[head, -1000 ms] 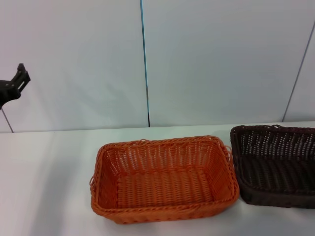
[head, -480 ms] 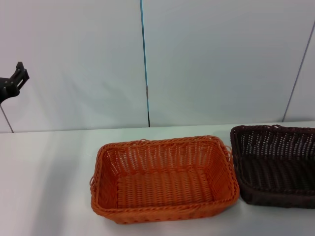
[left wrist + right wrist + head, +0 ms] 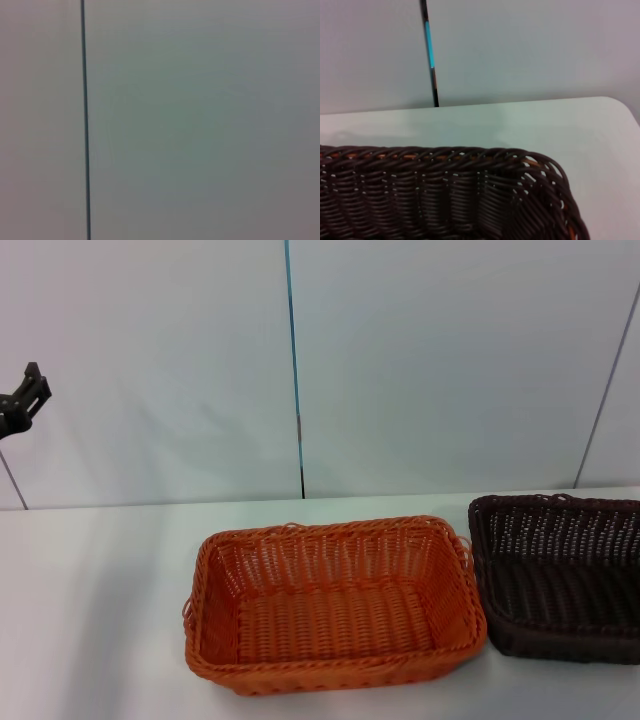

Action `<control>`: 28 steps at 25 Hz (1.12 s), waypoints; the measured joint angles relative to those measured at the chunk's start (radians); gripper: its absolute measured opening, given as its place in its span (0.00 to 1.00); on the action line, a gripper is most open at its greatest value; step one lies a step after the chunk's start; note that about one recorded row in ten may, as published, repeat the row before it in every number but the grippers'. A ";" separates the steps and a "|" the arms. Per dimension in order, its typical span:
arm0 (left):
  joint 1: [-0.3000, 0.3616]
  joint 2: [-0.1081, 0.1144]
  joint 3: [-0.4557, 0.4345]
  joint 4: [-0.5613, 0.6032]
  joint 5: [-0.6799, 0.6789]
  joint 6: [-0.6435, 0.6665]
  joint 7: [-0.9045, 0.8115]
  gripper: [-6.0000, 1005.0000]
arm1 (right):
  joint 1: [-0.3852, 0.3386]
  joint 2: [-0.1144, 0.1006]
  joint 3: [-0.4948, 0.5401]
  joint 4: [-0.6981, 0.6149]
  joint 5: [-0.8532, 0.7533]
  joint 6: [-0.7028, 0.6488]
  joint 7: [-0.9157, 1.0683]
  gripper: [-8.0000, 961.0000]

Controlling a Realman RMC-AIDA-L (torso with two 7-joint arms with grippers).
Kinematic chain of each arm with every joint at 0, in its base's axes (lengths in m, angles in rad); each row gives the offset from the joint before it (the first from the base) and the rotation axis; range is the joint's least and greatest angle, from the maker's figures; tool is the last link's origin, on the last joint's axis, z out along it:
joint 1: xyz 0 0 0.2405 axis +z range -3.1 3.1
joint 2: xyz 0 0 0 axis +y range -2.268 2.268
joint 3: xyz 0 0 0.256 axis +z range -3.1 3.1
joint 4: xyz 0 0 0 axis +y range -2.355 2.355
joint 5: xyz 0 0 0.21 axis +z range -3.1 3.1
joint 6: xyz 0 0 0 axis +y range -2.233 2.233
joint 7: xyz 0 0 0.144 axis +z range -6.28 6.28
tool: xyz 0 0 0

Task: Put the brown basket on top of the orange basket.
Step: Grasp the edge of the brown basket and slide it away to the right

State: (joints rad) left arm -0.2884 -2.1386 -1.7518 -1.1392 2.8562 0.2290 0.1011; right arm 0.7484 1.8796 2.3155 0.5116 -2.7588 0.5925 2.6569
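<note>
Baskets: brown basket [image 3: 560,578] sits on the table [image 3: 90,610], just right of the orange basket [image 3: 330,602], almost touching.
Nearer arm: right, its camera close over the brown rim [image 3: 440,155]; jaws unseen.
Left gripper [image 3: 22,402]: raised far left; jaw state unclear.

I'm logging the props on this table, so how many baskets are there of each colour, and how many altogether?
Orange basket: 1
Brown basket: 1
Total: 2 baskets, side by side on the white table, both empty, neither stacked yet.
</note>
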 joint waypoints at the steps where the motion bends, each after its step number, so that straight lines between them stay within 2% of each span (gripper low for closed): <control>1: 0.000 0.000 0.000 0.000 0.000 0.000 0.000 0.90 | 0.002 0.001 -0.001 -0.007 0.001 -0.005 0.000 0.97; 9: -0.012 0.000 -0.035 0.001 -0.001 -0.028 0.001 0.90 | 0.011 0.009 -0.001 -0.039 0.006 -0.020 0.000 0.91; 15: -0.032 0.001 -0.070 -0.005 -0.002 -0.086 0.008 0.90 | 0.006 0.013 0.001 -0.042 0.007 -0.020 0.007 0.92; 28: -0.057 -0.005 -0.088 -0.004 -0.002 -0.093 0.025 0.90 | -0.014 0.022 0.008 -0.040 0.007 -0.014 0.016 0.90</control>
State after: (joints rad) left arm -0.3457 -2.1432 -1.8398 -1.1429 2.8547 0.1356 0.1262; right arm 0.7345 1.9012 2.3240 0.4711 -2.7521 0.5786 2.6732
